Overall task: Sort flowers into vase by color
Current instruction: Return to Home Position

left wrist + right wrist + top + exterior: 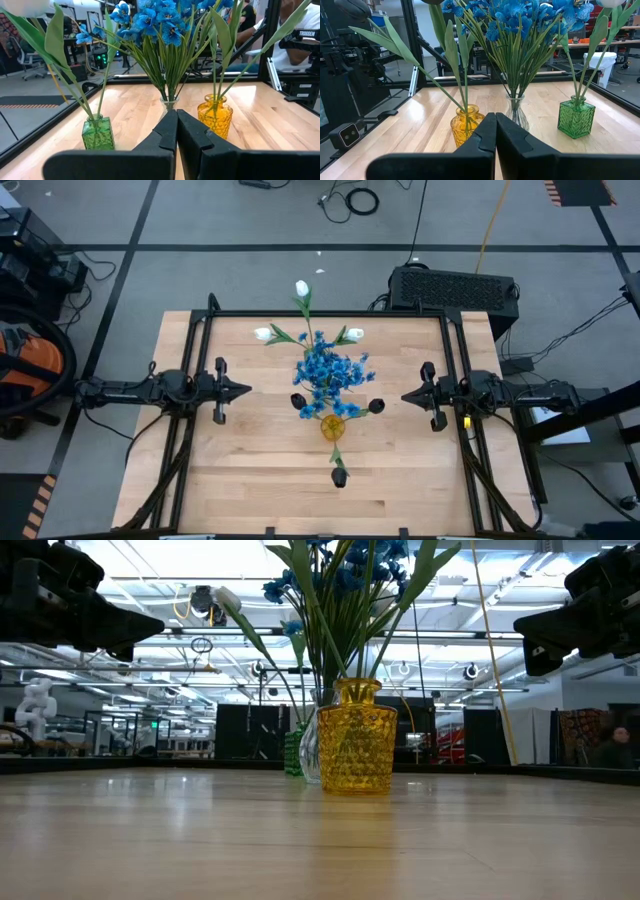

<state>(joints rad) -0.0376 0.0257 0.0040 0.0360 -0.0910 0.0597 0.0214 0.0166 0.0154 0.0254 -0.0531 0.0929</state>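
Observation:
Three vases stand in a row at the table's middle. The yellow vase (332, 427) is nearest and holds stems with dark buds (339, 477). The clear vase (169, 104) holds the bushy blue flowers (330, 370). The green vase (98, 132) is farthest and holds the white tulips (302, 288). Each stem stands with its foot in its vase. My left gripper (243, 390) hovers shut at the left of the vases, pointing level at them. My right gripper (408, 395) hovers shut at their right, also pointing level at them. Neither holds anything.
A black frame rail (330, 313) runs along the table's far edge and down both sides. Bare wood (250, 480) lies in front of the vases and between each gripper and the flowers. Leaves and buds spread wide above the vases.

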